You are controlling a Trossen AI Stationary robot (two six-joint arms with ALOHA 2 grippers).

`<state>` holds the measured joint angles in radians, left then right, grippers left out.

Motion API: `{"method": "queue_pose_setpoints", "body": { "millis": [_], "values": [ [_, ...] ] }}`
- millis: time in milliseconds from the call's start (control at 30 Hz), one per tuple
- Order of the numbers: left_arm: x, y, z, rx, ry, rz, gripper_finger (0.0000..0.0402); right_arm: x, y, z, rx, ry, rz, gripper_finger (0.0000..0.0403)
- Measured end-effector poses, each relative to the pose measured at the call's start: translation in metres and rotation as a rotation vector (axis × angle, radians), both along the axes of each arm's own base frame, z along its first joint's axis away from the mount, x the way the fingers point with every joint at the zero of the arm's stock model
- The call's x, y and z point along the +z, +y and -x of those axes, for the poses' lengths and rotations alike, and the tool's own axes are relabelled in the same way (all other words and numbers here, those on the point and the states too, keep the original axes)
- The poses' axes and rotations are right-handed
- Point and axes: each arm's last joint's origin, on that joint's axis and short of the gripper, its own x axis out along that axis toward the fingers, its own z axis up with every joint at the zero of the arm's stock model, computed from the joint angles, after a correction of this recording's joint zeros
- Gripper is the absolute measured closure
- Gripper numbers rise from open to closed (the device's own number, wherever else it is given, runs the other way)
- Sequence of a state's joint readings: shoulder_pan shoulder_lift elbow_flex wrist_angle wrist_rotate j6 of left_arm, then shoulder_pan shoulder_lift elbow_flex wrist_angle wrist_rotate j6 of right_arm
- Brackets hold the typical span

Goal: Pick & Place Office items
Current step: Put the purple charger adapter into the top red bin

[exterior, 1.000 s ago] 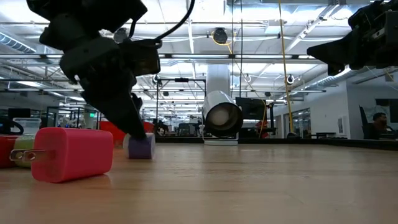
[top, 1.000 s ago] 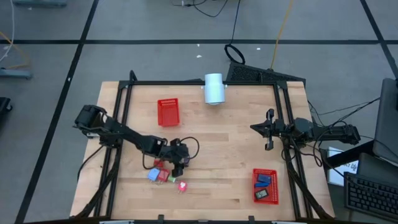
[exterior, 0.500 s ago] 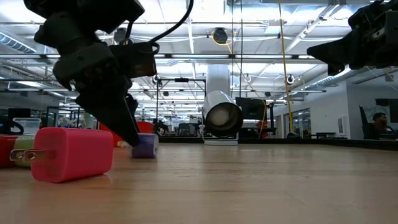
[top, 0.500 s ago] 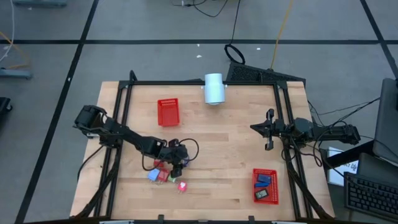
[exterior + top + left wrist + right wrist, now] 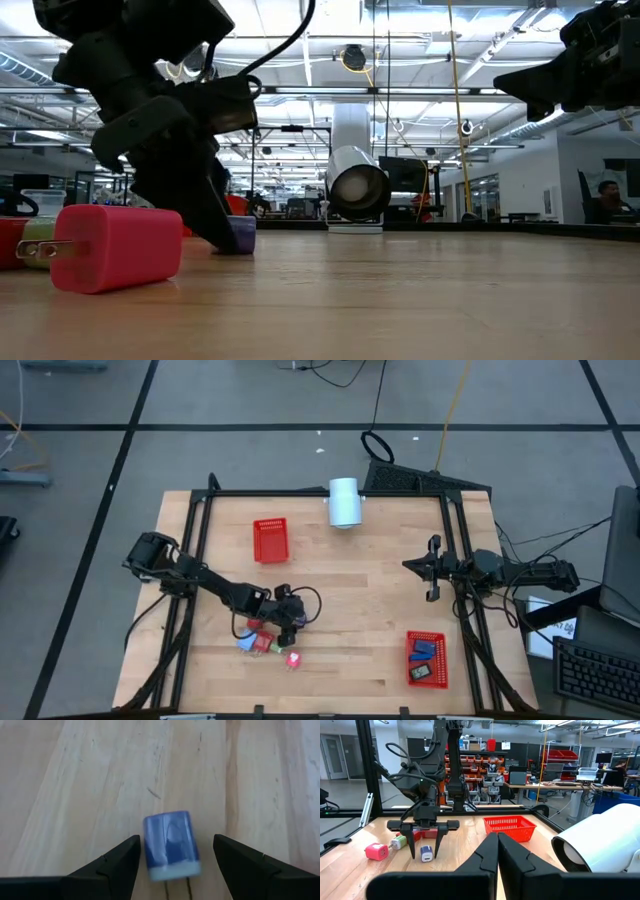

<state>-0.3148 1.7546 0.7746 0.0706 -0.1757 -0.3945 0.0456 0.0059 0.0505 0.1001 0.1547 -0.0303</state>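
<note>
Straddling a small blue-and-white charger block (image 5: 171,845), the left gripper (image 5: 174,860) is lowered to the surface (image 5: 100,780) with its fingers (image 5: 122,862) spread apart, one on each side of the block and neither yet seen touching it; in the high view this gripper (image 5: 287,622) is placed near the front left part of the surface, and in the right wrist view the block (image 5: 426,854) is seen standing between the two dark prongs. The fingers are judged to be set this wide so that the block can be enclosed and then clamped, which suggests that a grasp is about to be made rather than already made. Just beside the gripper a loose cluster of the remaining office items is left on the surface: a pink plug block (image 5: 115,247) lying closest to the low camera, with a green piece (image 5: 399,841) and a red piece (image 5: 262,643) behind it, and a light blue piece (image 5: 245,643) at the cluster's left edge. Farther back on the left a red mesh basket (image 5: 269,540) is seen, apparently without contents, and a white cylinder (image 5: 344,502) lies at the far edge. The right gripper (image 5: 497,845) is held closed, fingers together, well above the surface on the right side (image 5: 433,570), where it is simply parked out of the way. Near the front right corner a second red basket (image 5: 426,659) is placed, already holding a blue item and a dark item, so part of the sorting is judged done.
</note>
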Motion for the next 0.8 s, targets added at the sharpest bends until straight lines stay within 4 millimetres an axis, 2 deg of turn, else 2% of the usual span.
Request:
{"method": "queue_pose_setpoints", "body": {
  "millis": [500, 633, 800],
  "values": [
    [-0.0033, 0.0009, -0.0016, 0.059, -0.013, -0.025, 0.0151, 0.0, 0.0, 0.0, 0.0, 0.0, 0.0, 0.0403],
    [-0.0035, 0.0014, -0.0014, 0.062, -0.011, -0.031, 0.0179, 0.0, 0.0, 0.0, 0.0, 0.0, 0.0, 0.0403],
    [-0.0038, 0.0021, -0.0012, 0.081, -0.01, -0.028, 0.0241, 0.0, 0.0, 0.0, 0.0, 0.0, 0.0, 0.0403]
  ]
}}
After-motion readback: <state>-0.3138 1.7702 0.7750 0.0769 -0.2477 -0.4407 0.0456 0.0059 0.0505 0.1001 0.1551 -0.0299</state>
